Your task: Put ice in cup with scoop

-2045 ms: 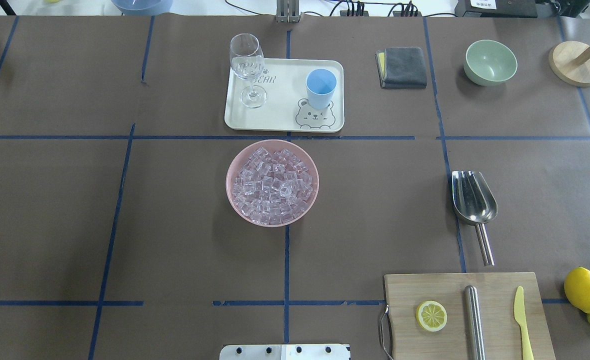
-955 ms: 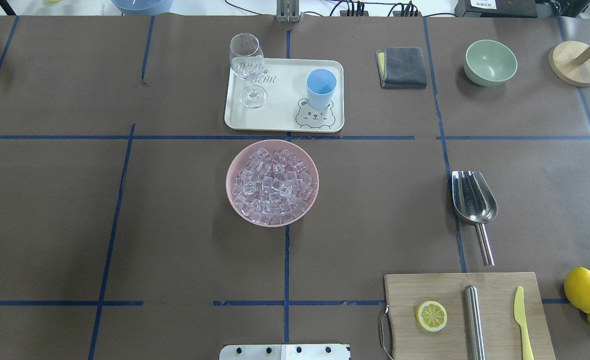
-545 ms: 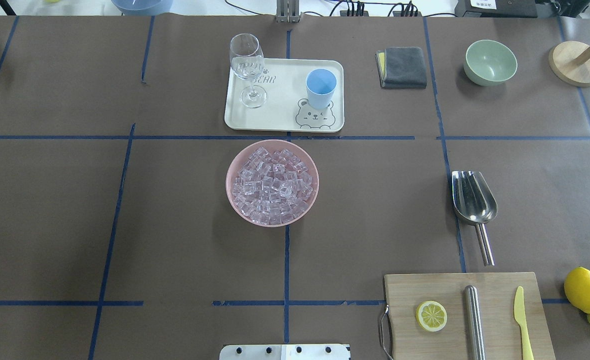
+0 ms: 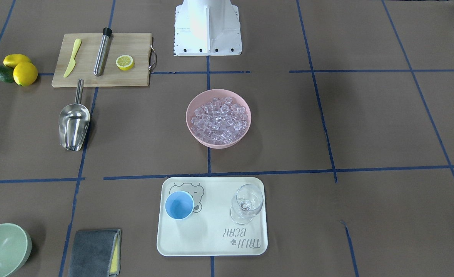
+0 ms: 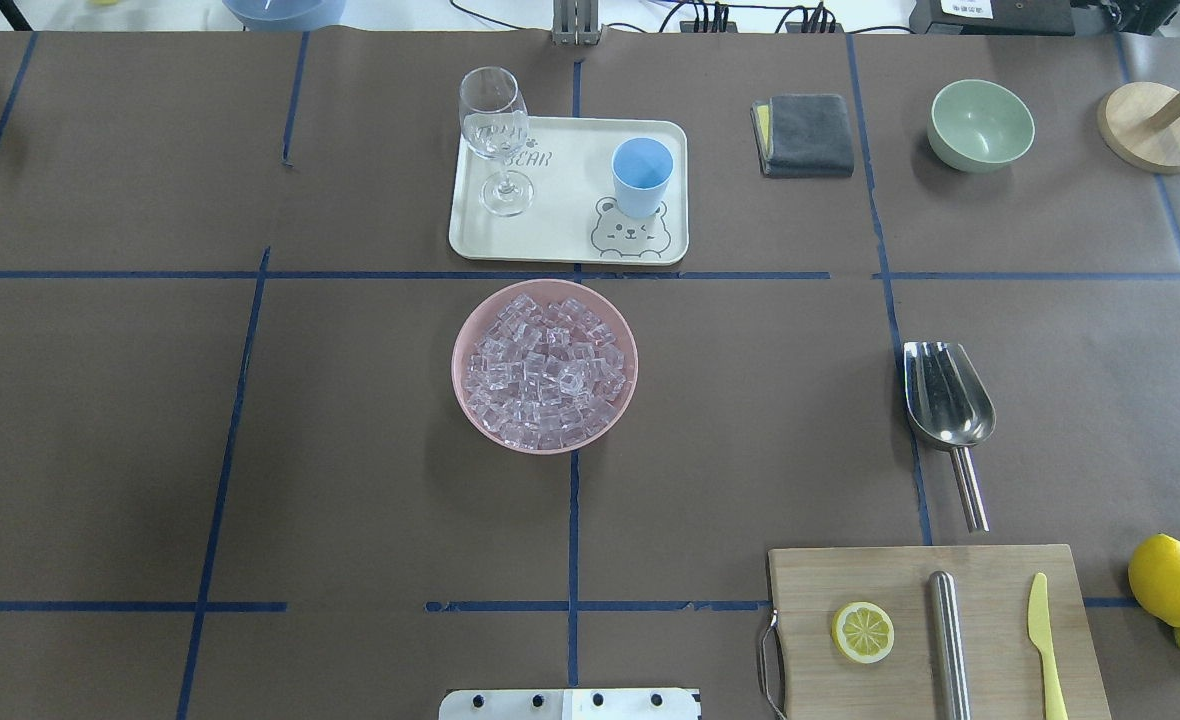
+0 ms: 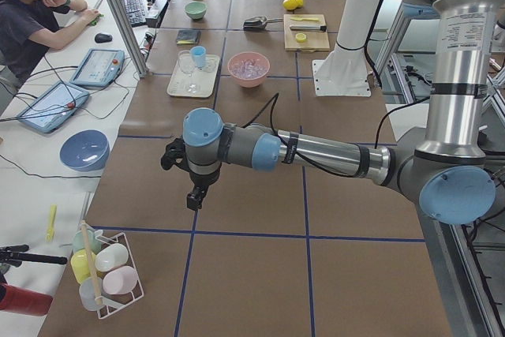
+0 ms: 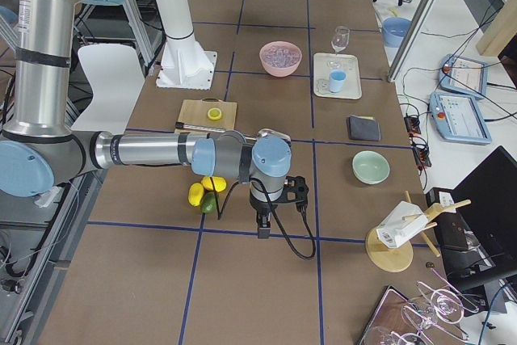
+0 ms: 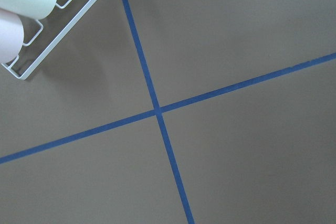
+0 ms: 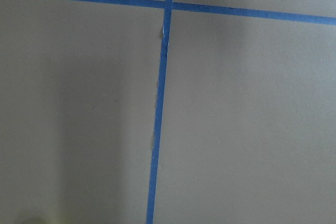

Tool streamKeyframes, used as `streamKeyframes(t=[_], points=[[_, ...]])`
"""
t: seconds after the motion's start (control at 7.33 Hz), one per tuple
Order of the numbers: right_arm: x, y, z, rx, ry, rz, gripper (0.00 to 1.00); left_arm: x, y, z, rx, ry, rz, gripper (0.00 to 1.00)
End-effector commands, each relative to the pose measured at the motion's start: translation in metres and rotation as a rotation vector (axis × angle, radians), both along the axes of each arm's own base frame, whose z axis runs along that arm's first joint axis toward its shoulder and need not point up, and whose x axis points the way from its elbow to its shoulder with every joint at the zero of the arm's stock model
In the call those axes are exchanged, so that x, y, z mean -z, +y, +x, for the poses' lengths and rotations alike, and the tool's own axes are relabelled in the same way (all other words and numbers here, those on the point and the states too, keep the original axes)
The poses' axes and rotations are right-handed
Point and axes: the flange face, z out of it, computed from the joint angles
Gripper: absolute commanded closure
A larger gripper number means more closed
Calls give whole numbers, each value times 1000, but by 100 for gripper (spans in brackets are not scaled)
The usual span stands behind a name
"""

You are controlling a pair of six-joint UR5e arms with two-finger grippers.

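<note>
The ice (image 5: pixel 545 365) is a heap of small clear cubes in a pink bowl (image 5: pixel 462 340) at the table's middle. The light-blue cup (image 5: pixel 642 177) stands upright on a cream tray (image 5: pixel 570 190) just beyond the bowl. The steel scoop (image 5: pixel 947 400) lies flat on the table to the right, handle toward the robot. My left gripper (image 6: pixel 194 201) hangs over bare table far to the left. My right gripper (image 7: pixel 262 232) hangs over bare table far to the right, beyond the lemons. I cannot tell if either is open or shut. The right wrist view shows only table; the left also shows part of a white rack with cups.
A wine glass (image 5: pixel 495 135) stands on the tray left of the cup. A cutting board (image 5: pixel 995 590) with a steel cylinder (image 5: pixel 947 640), lemon slice and yellow knife lies near the scoop's handle. Lemons (image 5: pixel 1167 578), a green bowl (image 5: pixel 981 124) and a grey cloth (image 5: pixel 805 134) are on the right.
</note>
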Motion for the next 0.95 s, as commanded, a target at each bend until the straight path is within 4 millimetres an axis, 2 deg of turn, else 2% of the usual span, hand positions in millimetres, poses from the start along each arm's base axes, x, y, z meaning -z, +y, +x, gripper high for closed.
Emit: streamKeyframes(t=[0.0, 0.14, 0.41, 0.55, 0.68, 0.82], points=[[1, 0, 0, -1, 0, 1, 0, 43, -33, 53, -96, 8, 101, 0], [1, 0, 0, -1, 0, 1, 0, 64, -41, 73, -126, 19, 180, 0], [3, 0, 0, 1, 0, 6, 0, 98, -44, 93, -158, 50, 423, 0], [4, -1, -1, 2, 0, 7, 0, 109, -44, 112, -187, 67, 498, 0], [4, -1, -6, 13, -2, 7, 0, 116, -44, 131, -226, 76, 544, 0], [5, -3, -9, 20, -8, 9, 0, 109, -46, 137, -234, 80, 561, 0]])
